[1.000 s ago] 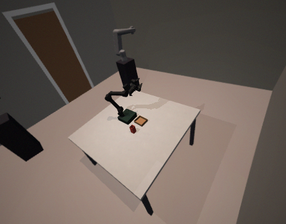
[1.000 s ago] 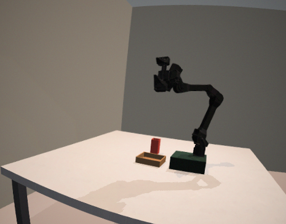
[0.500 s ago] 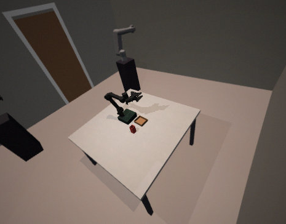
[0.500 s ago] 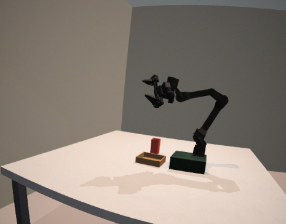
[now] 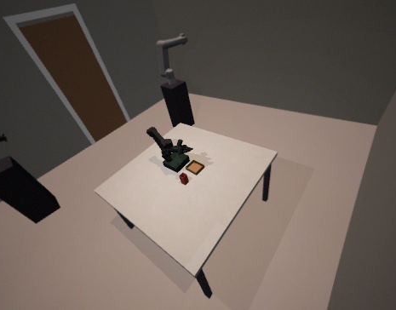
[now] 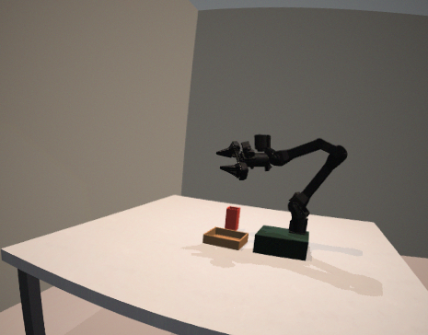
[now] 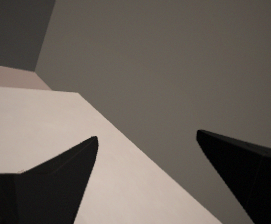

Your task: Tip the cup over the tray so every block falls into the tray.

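Observation:
A red cup [image 5: 184, 179] [image 6: 232, 218] stands upright on the table. Blocks inside it cannot be made out. A shallow orange-brown tray [image 5: 195, 167] [image 6: 223, 242] lies close to the cup, and no blocks show in it. My gripper [image 5: 190, 149] [image 6: 219, 159] [image 7: 147, 137] is open and empty. It is well above the table, higher than the cup and tray, with its fingers pointing roughly level, out away from the arm's base. Neither cup nor tray shows in the wrist view.
The arm's dark green base block [image 5: 175, 163] [image 6: 281, 243] stands beside the tray. The pale table [image 5: 162, 204] [image 6: 129, 262] [image 7: 26, 130] carries them all. A grey arm on a dark pedestal [image 5: 178, 104] stands beyond the table, and another dark pedestal [image 5: 21, 192] is at the left.

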Available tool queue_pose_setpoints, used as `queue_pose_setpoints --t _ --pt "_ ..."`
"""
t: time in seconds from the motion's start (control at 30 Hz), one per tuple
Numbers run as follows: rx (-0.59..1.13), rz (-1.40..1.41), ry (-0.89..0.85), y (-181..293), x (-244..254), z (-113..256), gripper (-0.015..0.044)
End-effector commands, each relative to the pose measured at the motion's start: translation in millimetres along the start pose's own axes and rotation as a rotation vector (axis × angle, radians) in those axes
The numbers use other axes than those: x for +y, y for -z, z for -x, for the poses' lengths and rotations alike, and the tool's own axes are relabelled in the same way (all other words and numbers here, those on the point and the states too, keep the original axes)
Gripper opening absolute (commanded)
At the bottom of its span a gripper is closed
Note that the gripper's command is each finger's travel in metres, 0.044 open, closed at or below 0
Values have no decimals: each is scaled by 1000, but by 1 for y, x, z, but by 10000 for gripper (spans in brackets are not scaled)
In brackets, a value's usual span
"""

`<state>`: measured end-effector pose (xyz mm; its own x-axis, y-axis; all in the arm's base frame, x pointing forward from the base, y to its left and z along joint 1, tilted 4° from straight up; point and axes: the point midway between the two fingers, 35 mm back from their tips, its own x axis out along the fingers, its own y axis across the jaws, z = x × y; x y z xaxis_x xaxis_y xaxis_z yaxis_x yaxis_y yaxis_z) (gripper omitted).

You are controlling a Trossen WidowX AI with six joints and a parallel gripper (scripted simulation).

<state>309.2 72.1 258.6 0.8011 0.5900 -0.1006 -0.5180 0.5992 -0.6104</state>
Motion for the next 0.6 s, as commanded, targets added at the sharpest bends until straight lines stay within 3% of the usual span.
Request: queue_pose_setpoints --t 0.0,0.57 --pt "91 -105 45 32 1 15 440" --pt "459 -644 366 162 31 110 440"
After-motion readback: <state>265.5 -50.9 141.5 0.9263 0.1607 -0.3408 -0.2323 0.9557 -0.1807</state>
